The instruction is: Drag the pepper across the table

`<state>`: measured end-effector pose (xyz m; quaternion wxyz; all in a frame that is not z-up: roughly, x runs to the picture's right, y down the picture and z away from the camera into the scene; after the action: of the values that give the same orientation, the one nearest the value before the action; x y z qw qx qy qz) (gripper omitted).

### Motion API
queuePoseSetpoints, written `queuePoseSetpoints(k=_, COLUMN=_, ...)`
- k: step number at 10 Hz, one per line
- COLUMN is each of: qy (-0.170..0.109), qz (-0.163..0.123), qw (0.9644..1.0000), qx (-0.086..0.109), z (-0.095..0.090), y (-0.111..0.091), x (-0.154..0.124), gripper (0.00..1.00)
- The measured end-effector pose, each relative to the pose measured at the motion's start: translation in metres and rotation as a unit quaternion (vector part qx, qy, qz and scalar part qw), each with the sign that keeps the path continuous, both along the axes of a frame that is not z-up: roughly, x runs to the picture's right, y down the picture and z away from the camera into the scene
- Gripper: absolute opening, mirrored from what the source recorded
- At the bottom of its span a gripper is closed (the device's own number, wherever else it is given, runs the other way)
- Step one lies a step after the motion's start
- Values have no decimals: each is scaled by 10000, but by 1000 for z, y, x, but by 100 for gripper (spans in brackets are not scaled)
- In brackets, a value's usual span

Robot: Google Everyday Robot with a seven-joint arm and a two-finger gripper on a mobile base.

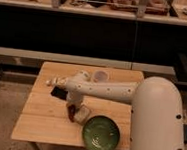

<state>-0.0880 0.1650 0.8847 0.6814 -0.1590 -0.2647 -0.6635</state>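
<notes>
Over tabletop [37,120] centre, pincer [72,105] at pepper [70,114], grip state cannot tell; press lightly, drag slow, push white block [82,114] along

The hand [73,105] hangs over the middle of the counter [31,126]. It is hemmed in by the pepper [71,113], white block [83,115] and green bowl [101,134] nearward, with the black phone [58,92] to the left. The near-left corner lies open.
</notes>
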Motion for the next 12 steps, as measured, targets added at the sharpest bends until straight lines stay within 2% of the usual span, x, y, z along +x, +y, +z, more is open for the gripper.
queuePoseSetpoints(k=5, qy=315, qz=435, qw=9986, qx=-30, z=15, y=-13, x=47, gripper=42)
queuePoseSetpoints(k=8, qy=485, qz=591, qw=9971, qx=-58, z=21, y=-15, x=70, gripper=42)
queuePoseSetpoints(k=12, qy=807, qz=1032, qw=9913, qx=-159, z=29, y=-18, x=115, gripper=42)
